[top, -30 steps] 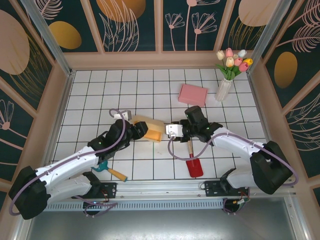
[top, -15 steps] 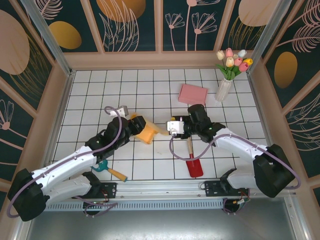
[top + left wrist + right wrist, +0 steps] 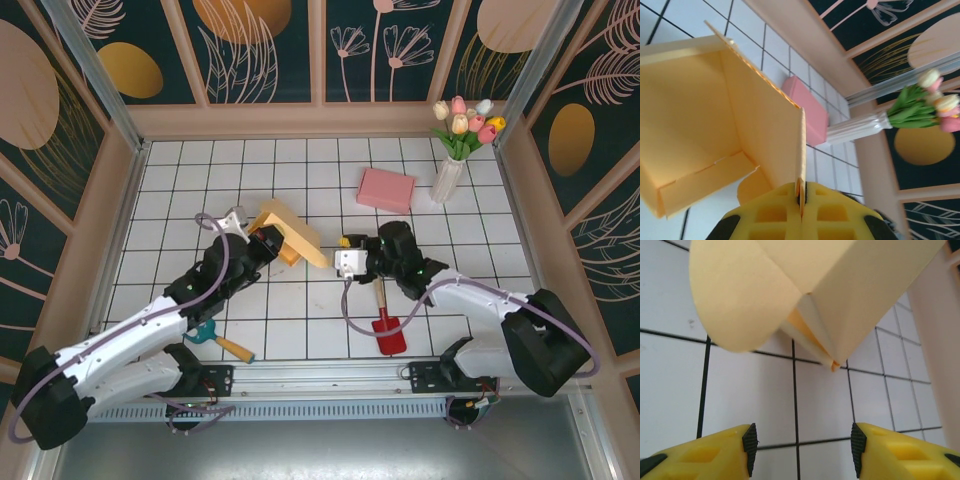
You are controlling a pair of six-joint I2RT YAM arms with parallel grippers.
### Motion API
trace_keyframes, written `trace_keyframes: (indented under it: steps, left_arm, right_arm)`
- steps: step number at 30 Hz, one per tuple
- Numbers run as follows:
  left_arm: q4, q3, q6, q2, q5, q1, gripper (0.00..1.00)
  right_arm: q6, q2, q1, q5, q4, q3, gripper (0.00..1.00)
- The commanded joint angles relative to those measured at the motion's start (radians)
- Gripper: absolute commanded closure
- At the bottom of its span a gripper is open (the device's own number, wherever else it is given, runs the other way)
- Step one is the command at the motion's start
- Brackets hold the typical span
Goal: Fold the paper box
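Yellow card, partly folded, makes up the paper box (image 3: 287, 232), which sits on the white-tiled tabletop (image 3: 180, 190) to the left of the pink block (image 3: 386, 189) and a little nearer the arms than it. One long flap slants up and outward toward the pink block's side. The left tool (image 3: 801, 192) is closed on the thin edge of an upright panel of the paper box; in the left wrist view the card stands pinched between its yellow fingers (image 3: 775, 215), with the open inside of the box spread out beyond them. The right tool (image 3: 802, 445) stands with its jaws apart and nothing between them, facing a rounded flap of the box from close by, low over the tiles. A white vase of tulips (image 3: 447, 180) stands just right of the pink block, and a red spatula (image 3: 386, 325) lies well nearer the arms than the block.
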Motion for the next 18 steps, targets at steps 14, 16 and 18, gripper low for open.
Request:
trace_keyframes:
  steps: [14, 16, 18]
  left_arm:
    - [-0.023, -0.018, -0.053, -0.105, 0.040, 0.000, 1.00]
    - [-0.016, -0.019, -0.058, -0.102, 0.049, 0.000, 1.00]
    - [-0.014, -0.015, -0.058, -0.097, 0.056, 0.000, 1.00]
  right_arm:
    - [0.106, 0.045, 0.072, 0.015, 0.500, -0.076, 0.46]
    - [0.110, 0.062, 0.089, 0.012, 0.521, -0.070, 0.46]
    - [0.126, 0.072, 0.102, -0.002, 0.549, -0.060, 0.46]
